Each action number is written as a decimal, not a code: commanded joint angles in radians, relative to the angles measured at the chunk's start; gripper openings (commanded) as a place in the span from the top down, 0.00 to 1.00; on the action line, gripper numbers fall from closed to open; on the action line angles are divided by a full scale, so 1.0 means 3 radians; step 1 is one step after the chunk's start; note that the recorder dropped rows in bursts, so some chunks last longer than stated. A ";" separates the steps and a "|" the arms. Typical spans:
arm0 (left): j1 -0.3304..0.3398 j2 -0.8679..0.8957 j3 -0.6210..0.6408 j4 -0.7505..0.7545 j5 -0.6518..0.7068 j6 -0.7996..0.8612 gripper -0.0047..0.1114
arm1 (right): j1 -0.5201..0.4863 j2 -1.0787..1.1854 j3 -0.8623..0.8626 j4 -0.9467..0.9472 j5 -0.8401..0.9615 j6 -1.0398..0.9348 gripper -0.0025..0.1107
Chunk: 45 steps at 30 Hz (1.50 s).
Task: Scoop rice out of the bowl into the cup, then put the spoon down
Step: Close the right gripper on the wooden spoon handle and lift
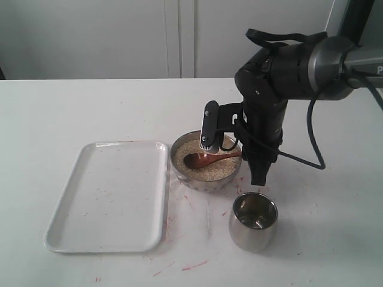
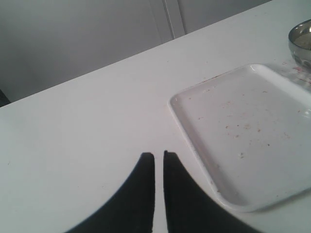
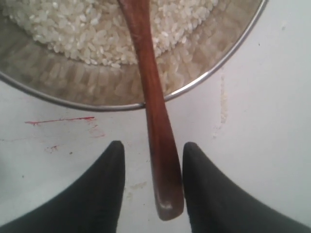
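The metal bowl holds rice, and the wooden spoon lies in it with its handle sticking out over the rim toward the right arm. In the right wrist view the handle runs between the fingers of my right gripper. Its jaws stand open, with the handle close to one finger and a clear gap to the other. The steel cup stands in front of the bowl, to the right. My left gripper hovers over bare table, slightly open with nothing between its fingers.
A white tray lies left of the bowl, almost touching it; in the left wrist view the tray is dotted with a few stray grains. Red marks stain the tabletop near the front.
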 commanded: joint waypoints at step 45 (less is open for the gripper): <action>-0.0009 -0.0003 -0.0011 -0.0017 -0.0021 0.0005 0.84 | 0.0006 -0.0378 -0.0012 -0.0003 0.0350 -0.0108 0.97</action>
